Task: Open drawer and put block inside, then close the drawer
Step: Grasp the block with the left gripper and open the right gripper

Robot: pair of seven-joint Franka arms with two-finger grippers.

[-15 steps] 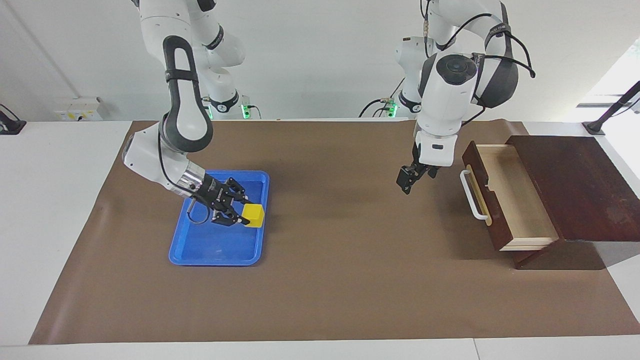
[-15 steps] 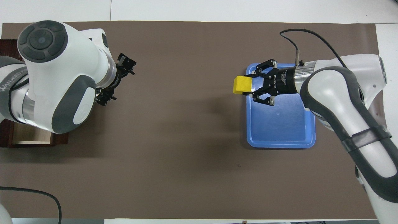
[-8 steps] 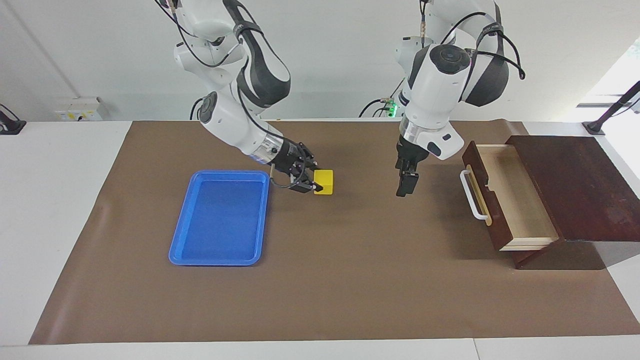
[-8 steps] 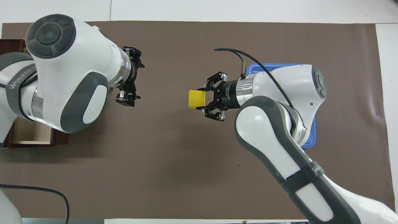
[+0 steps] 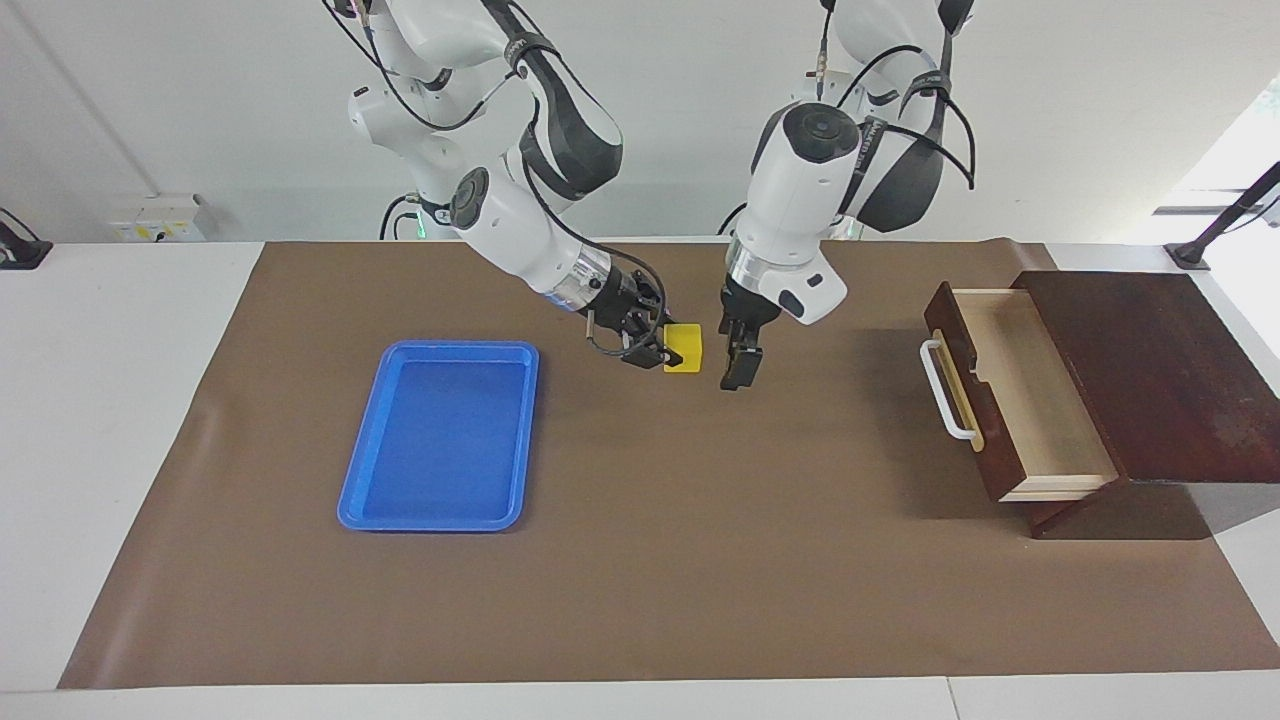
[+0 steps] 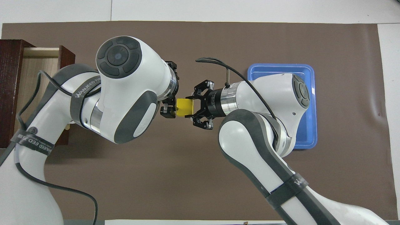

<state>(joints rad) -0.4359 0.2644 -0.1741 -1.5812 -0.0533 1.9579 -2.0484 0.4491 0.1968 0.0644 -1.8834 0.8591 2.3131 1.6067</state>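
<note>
The yellow block hangs above the brown mat near the middle of the table, with my right gripper shut on it. My left gripper is open and hangs just beside the block, on the drawer's side. A narrow gap shows between them in the facing view. The dark wooden drawer stands pulled out of its box at the left arm's end. Its pale inside is bare and its white handle faces the table's middle.
A blue tray lies on the mat toward the right arm's end, with nothing in it. In the overhead view the right arm covers part of it. The brown mat covers most of the table.
My right gripper carried the block from over the tray to the table's middle. My left gripper moved away from the drawer's front and came up beside the block.
</note>
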